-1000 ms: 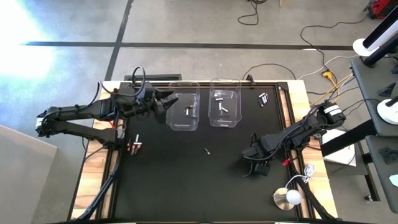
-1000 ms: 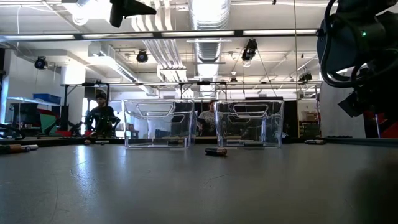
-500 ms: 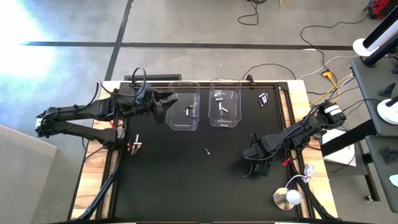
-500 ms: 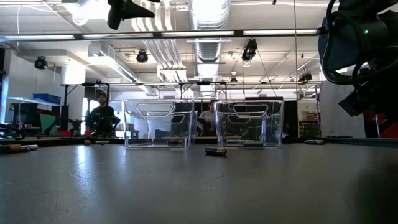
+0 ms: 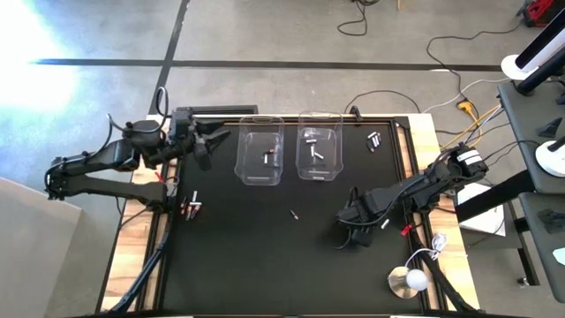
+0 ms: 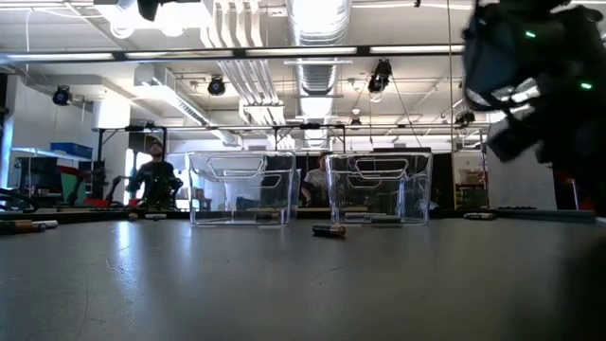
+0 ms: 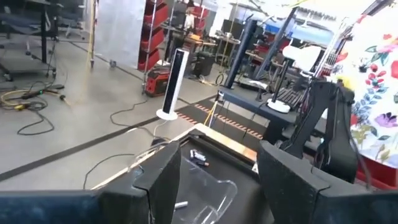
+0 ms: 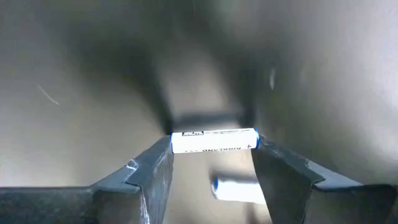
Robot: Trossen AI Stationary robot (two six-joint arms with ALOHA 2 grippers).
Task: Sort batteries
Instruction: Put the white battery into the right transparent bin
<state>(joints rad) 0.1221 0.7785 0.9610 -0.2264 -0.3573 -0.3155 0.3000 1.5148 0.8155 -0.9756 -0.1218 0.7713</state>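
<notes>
The right gripper [image 8: 211, 155] is pinching a white battery [image 8: 214, 140] end to end between its fingers, low over the mat [image 5: 265, 256], in front and to the right of the right bin [image 5: 319, 146]. The left gripper [image 5: 207, 141] is hanging with its fingers spread, just left of the left bin [image 5: 259, 148]. A loose battery [image 5: 293, 213] is lying on the mat in front of the right bin, and more are sitting inside both bins.

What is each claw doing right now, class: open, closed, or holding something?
Left claw: open, holding nothing.
Right claw: closed on a white battery, held end to end.
</notes>
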